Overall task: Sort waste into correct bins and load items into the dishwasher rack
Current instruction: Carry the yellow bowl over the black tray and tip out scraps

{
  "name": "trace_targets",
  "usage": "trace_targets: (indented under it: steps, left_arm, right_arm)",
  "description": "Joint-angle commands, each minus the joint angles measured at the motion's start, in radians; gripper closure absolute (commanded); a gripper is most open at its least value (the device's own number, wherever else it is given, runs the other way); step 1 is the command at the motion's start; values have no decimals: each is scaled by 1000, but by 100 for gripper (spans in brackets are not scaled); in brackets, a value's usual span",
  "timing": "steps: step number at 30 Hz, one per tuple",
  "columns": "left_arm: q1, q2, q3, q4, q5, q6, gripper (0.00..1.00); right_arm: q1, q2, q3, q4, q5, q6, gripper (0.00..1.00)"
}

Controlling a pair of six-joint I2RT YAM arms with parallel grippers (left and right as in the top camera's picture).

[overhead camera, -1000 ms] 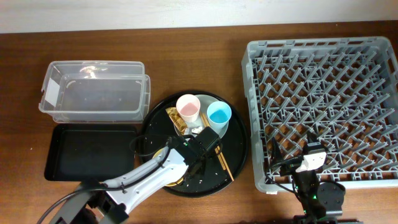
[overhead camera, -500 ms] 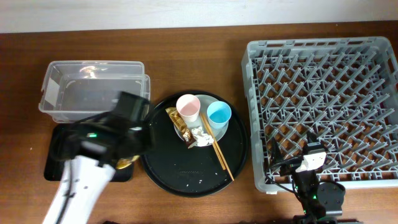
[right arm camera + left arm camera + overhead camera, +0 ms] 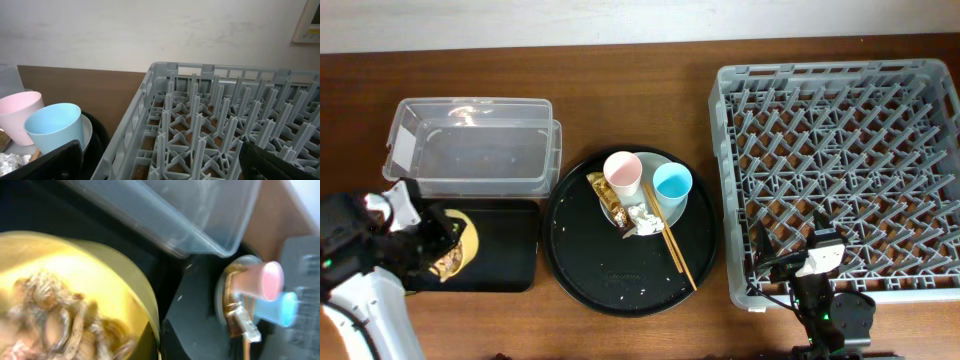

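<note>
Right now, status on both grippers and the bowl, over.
Left gripper shut on yellow bowl, tilted over black tray, food scraps inside. Right gripper open at dishwasher rack's near edge. Nothing between bowl and tray.

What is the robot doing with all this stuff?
The left gripper holds the yellow bowl tipped over the shallow black tray, with tan food scraps in it. The pink cup, blue cup, chopsticks and gold-brown wrapper sit on the round black tray. The right gripper rests open by the grey dishwasher rack, which holds nothing yet.
</note>
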Motion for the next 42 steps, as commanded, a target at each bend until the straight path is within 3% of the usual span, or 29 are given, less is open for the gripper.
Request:
trace_targets:
  steps: [1, 10, 16, 24, 30, 34, 39, 42]
  left_arm:
    - [146, 53, -71, 81, 309, 93, 100]
    - [201, 387, -108, 209, 819, 264, 100]
    - [201, 467, -108, 206, 998, 264, 100]
    - [202, 467, -108, 90, 997, 238, 100]
    - [207, 467, -108, 25, 940, 315, 100]
    - [302, 467, -108, 53, 990, 316, 100]
    - [414, 467, -108, -11, 893, 318, 100]
    - [415, 466, -108, -82, 926, 422, 100]
  right_arm:
    - [-6, -6, -5, -5, 5, -3, 2]
    - [-6, -6, -5, -5, 5, -3, 2]
    - [-6, -6, -5, -5, 5, -3, 2]
    - [-6, -6, -5, -5, 5, -3, 2]
    - [-6, -6, -5, -5, 5, -3, 2]
    - [-6, -6, -5, -5, 5, -3, 2]
    - [-6, -6, -5, -5, 5, -3, 2]
    - [-6, -6, -5, -5, 5, -3, 2]
